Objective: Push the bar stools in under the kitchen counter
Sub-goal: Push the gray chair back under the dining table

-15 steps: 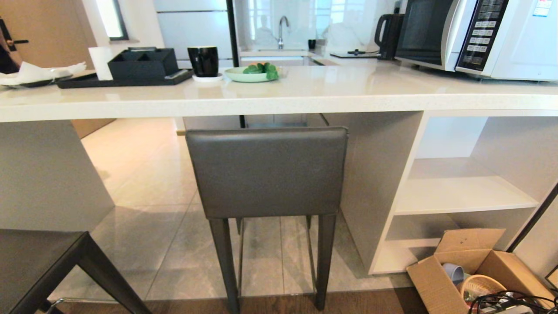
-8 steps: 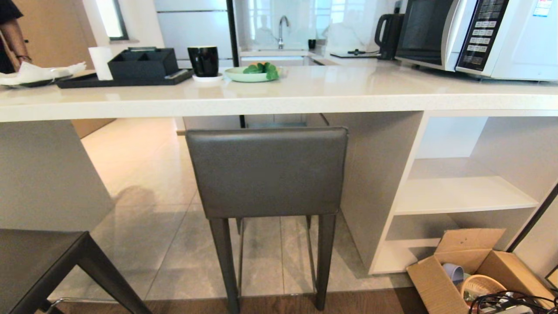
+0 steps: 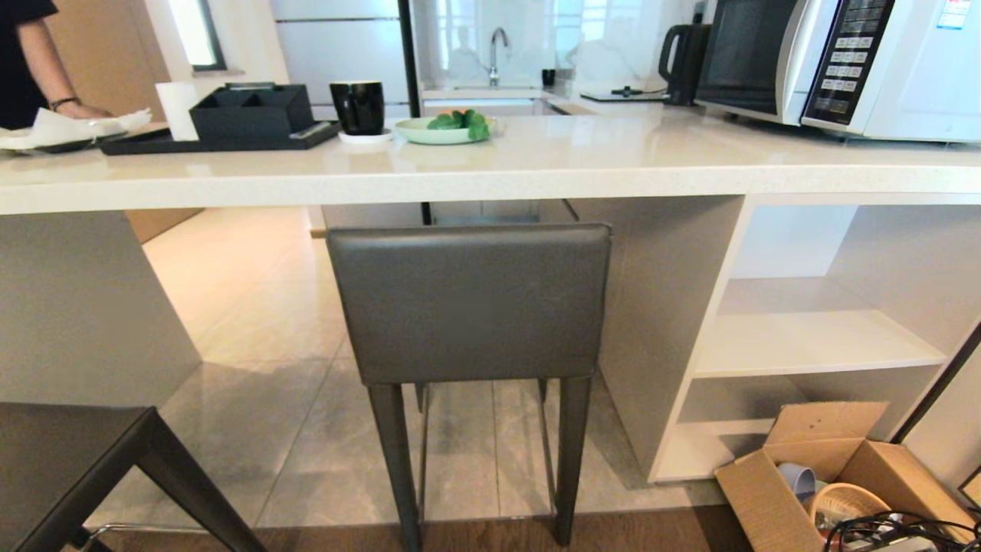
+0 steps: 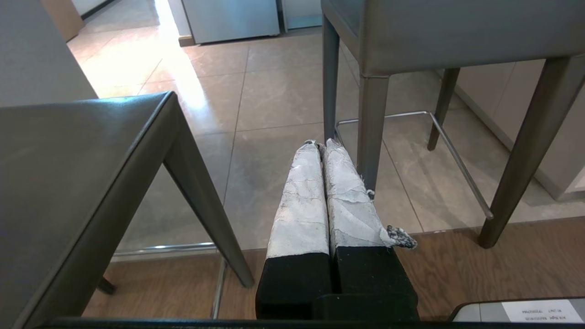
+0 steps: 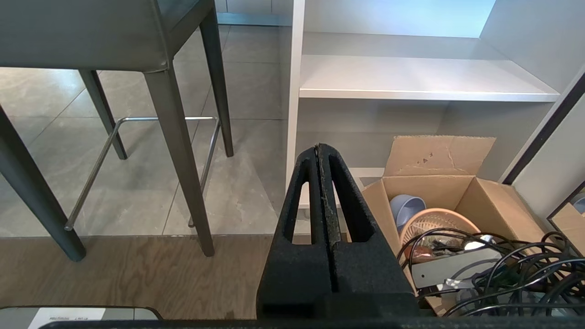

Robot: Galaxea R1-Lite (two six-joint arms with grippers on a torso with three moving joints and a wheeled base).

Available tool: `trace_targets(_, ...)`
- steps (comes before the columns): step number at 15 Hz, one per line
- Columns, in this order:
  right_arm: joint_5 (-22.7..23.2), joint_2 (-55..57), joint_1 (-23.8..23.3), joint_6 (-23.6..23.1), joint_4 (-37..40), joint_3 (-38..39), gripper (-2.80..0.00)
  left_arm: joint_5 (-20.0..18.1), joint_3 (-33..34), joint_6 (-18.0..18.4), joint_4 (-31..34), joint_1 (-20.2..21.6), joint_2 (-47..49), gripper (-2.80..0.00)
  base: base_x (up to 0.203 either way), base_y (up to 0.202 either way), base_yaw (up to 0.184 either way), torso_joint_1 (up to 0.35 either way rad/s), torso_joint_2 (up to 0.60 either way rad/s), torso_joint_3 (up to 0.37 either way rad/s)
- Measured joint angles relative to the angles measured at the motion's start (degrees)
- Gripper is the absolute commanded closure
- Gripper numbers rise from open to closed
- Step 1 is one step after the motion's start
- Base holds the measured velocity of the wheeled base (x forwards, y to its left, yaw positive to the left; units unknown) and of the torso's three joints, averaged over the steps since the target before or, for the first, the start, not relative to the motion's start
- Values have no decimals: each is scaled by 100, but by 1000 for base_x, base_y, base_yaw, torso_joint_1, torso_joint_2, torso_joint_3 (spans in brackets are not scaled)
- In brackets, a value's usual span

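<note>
1 bar stool stood tucked under the kitchen counter; the second stool remained out. Left gripper and right gripper were clenched, empty.

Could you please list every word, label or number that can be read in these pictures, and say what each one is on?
No text here can be read with certainty.
Microwave keypad: rows of button labels, too small to read.
Sticker at the microwave's top right corner: coloured print, too blurred to read.
White label at the edge of the left wrist view: small print seen upside down, not legible.
White label at the edge of the right wrist view: likewise illegible.
</note>
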Motion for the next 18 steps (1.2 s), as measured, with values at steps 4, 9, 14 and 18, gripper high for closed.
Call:
trace_targets(4,-2,0,0,4,2,0,0,16,0,-175,1,0,0,0,-17,0,0,2,1,1)
trace_targets(9,-4,0,0,6,0,0,0,16,0,-185,1,0,0,0,-192,0,-1,4,2,4)
trace_targets(14,-11,0,2,13,2,0,0,20,0,-183,1,0,2,0,-199,0,-1,1,3,2)
trace_targets(18,-8,0,2,15,2,0,0,7,0,-182,-1,0,2,0,-151,0,-4,3,3,3)
